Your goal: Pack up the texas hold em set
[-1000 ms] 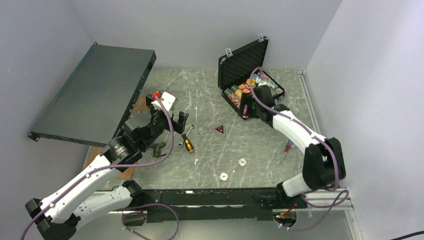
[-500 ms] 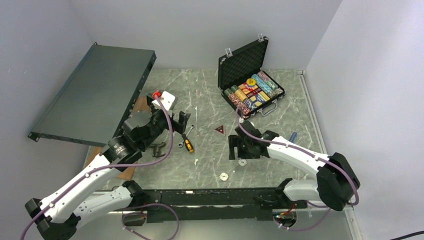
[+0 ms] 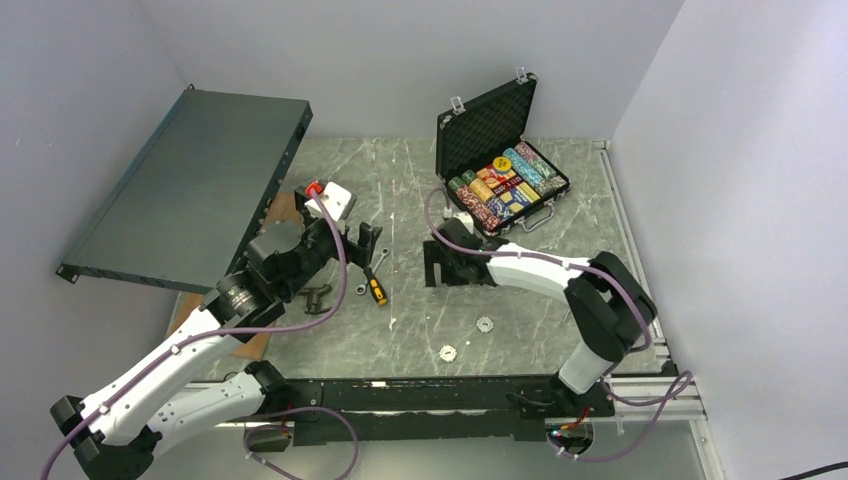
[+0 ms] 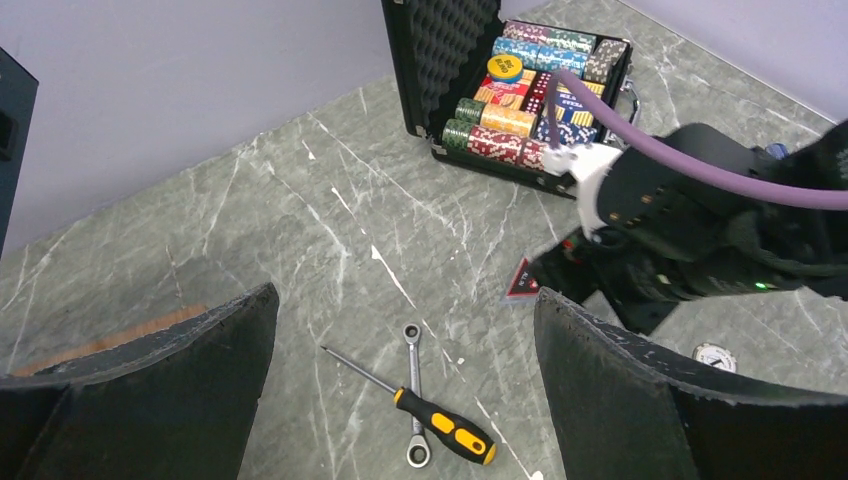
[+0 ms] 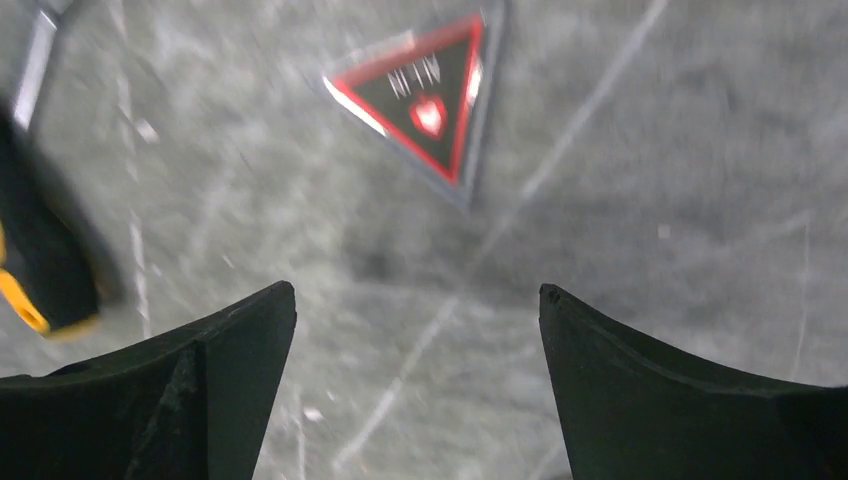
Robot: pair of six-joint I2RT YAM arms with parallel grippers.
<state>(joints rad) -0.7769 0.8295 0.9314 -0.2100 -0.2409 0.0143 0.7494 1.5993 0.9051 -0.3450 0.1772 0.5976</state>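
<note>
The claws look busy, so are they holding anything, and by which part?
Nothing. The left gripper and right gripper are open and empty; the right hangs over the triangle token.

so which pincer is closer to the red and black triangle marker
Right. The right pincer hovers open just short of the triangle marker; the left pincer is farther off, over by the screwdriver.

Triangular marker (image 5: 425, 95) blurred, its lettering unreadable, screwdriver handle (image 5: 38, 255) cut off at left edge
</note>
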